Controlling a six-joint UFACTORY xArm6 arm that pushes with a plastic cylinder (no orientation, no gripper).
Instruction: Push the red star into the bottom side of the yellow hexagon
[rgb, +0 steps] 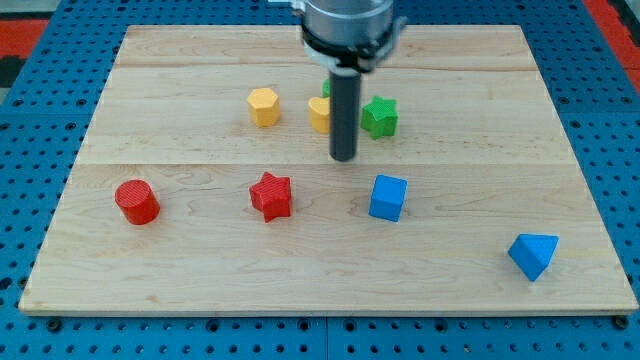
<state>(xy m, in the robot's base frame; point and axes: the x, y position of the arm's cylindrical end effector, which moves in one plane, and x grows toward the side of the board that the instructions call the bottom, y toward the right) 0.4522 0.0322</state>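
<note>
The red star (271, 195) lies on the wooden board, left of centre. The yellow hexagon (263, 106) sits above it, toward the view's top. My tip (344, 157) is on the board to the upper right of the red star and lower right of the yellow hexagon, apart from both. The rod partly hides a second yellow block (319, 114) just behind it.
A green star (380, 116) sits right of the rod, with a bit of another green block (327, 88) showing behind it. A red cylinder (136, 202) is at the left, a blue cube (388, 197) right of the red star, a blue block (532, 255) at the lower right.
</note>
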